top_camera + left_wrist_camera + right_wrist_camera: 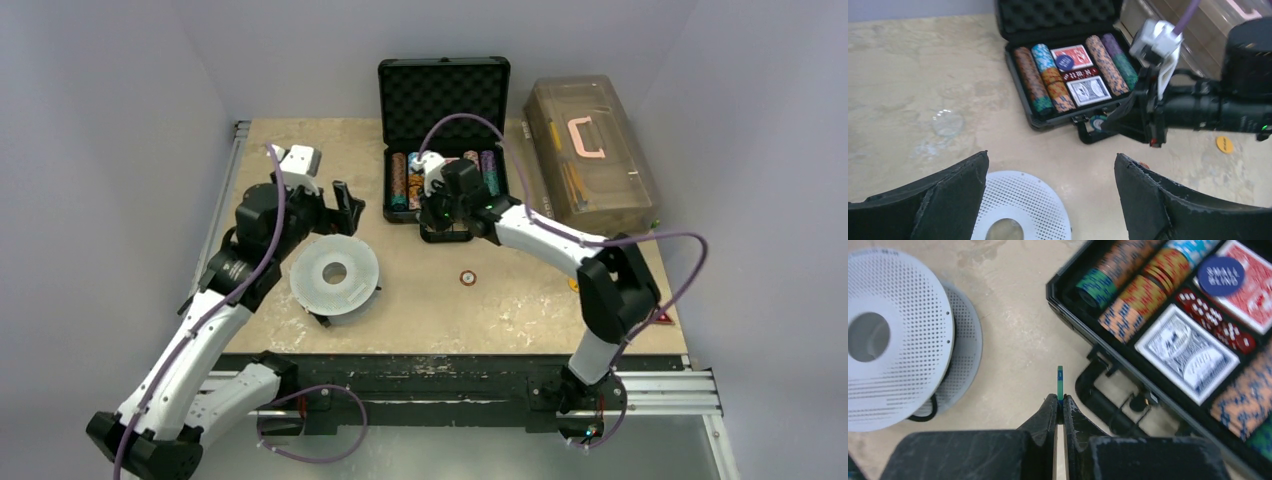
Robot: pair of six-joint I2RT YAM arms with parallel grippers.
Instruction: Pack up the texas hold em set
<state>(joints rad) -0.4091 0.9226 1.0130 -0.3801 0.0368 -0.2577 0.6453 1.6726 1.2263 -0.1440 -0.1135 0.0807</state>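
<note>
The black briefcase point(392, 185) stands open at the back of the table, its foam lid point(443, 92) upright. It holds rows of coloured chips point(1035, 80), a red card deck point(1080, 55), a blue-backed deck point(1185, 352) and a blue "small blind" button point(1220, 275). My right gripper point(1060, 402) is shut on a green chip point(1060, 382) held edge-on above the table, just in front of the case's handle point(1098, 397). My left gripper point(1050, 185) is open and empty above the grey-white disc point(1020, 210), left of the case.
A translucent brown toolbox point(590, 155) with a pink handle lies right of the case. A red-rimmed chip point(466, 277) lies on the table in front of the case. A yellow chip point(1224, 144) lies near the right arm. The disc point(335, 273) sits left of centre.
</note>
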